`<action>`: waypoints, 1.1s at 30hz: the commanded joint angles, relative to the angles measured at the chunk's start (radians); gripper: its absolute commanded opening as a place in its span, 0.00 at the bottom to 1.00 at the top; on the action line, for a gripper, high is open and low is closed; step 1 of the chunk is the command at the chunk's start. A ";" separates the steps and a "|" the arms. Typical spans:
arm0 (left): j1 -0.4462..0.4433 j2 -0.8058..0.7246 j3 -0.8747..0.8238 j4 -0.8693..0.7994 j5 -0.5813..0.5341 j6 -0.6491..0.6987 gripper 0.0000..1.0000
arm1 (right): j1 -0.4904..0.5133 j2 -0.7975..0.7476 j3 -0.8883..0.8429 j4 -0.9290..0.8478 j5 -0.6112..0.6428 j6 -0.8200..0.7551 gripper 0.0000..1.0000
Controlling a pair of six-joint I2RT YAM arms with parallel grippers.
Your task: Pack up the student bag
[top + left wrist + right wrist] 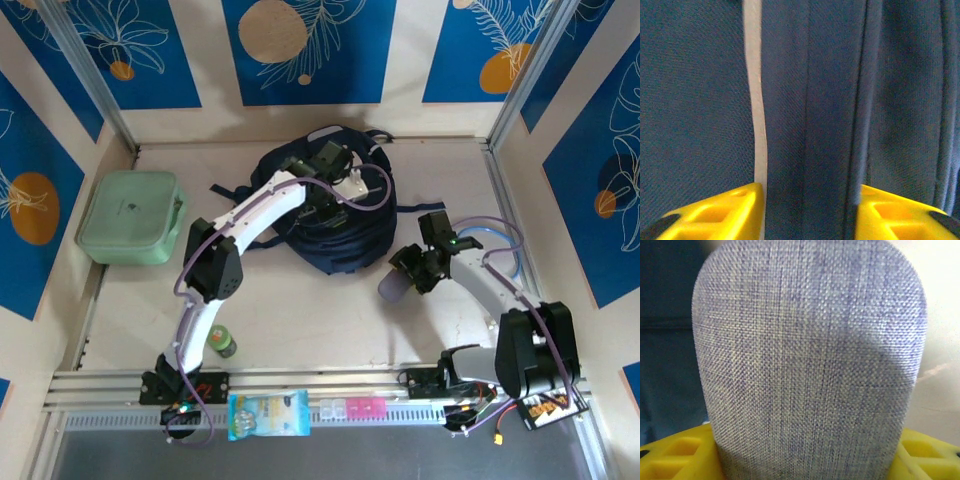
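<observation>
The student bag [330,225], a dark navy backpack with black straps, lies at the back middle of the table. My left gripper [330,190] is down on top of it. In the left wrist view its yellow fingers [730,210] stand either side of a band of navy fabric [810,100] next to a pale zip line [756,100]; I cannot tell whether they pinch it. My right gripper [410,272] sits just right of the bag, shut on a grey woven pouch [392,286]. The pouch [810,365] rises between the right gripper's [807,462] yellow fingers.
A mint green zip case [130,217] lies at the left by the wall. A small green bottle [221,343] stands near the left arm's base. A blue snack packet [268,414] and pink and white pill boxes [352,409] rest on the front rail.
</observation>
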 commanded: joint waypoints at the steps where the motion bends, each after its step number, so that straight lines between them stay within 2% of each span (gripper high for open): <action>1: 0.035 -0.023 0.054 0.024 0.055 -0.068 0.33 | -0.033 -0.071 0.008 0.043 -0.120 -0.024 0.54; 3: 0.053 -0.033 0.060 0.034 0.093 -0.114 0.24 | -0.045 -0.098 0.015 0.072 -0.171 -0.039 0.53; 6: 0.078 -0.032 0.068 0.035 0.126 -0.174 0.18 | -0.051 -0.116 0.038 0.121 -0.247 -0.050 0.53; 10: 0.094 -0.022 0.088 0.029 0.156 -0.221 0.00 | -0.040 -0.074 0.088 0.216 -0.314 -0.027 0.53; 16: 0.111 -0.074 0.106 0.087 0.239 -0.344 0.00 | -0.013 0.076 0.241 0.321 -0.317 0.047 0.53; 23: 0.110 -0.174 0.107 0.198 0.382 -0.493 0.00 | 0.046 0.235 0.466 0.268 -0.210 0.096 0.53; 29: 0.112 -0.212 0.110 0.289 0.370 -0.586 0.00 | 0.066 0.314 0.512 0.295 -0.183 0.172 0.55; 33: 0.116 -0.199 0.113 0.301 0.369 -0.612 0.00 | 0.079 0.388 0.585 0.297 -0.201 0.179 0.62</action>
